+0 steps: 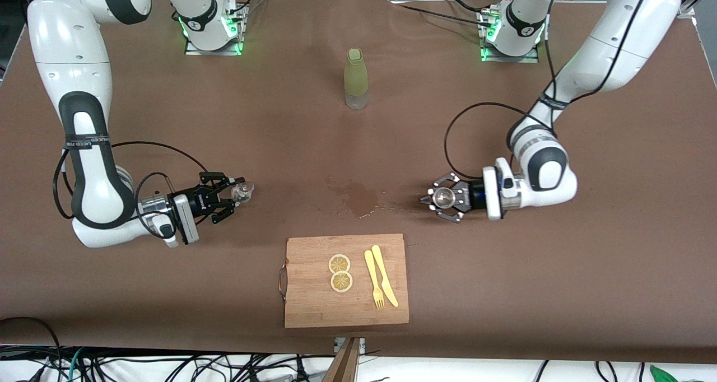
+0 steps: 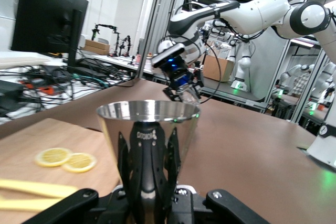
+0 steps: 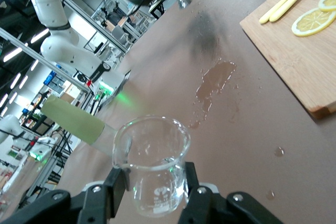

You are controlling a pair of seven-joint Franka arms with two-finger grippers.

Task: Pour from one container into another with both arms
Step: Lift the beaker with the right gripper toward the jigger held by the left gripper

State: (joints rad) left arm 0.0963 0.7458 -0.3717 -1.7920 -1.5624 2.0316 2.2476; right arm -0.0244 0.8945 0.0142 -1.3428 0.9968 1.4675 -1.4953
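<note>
My left gripper (image 1: 442,198) is shut on a shiny steel cup (image 1: 444,197), well above the table on the left arm's side. In the left wrist view the cup (image 2: 148,129) stands upright, mouth up, in the gripper (image 2: 148,167). My right gripper (image 1: 235,194) is shut on a clear glass beaker (image 1: 242,190), well above the table on the right arm's side. The right wrist view shows the beaker (image 3: 155,166) upright between the black fingers (image 3: 118,184), with droplets on its wall. The two containers are far apart, with a wet puddle (image 1: 361,198) on the brown cloth between them.
A tall green bottle (image 1: 356,78) stands mid-table, farther from the front camera than the puddle. A wooden cutting board (image 1: 313,303) lies nearer the camera, carrying two lemon slices (image 1: 340,273) and a yellow fork and knife (image 1: 380,284).
</note>
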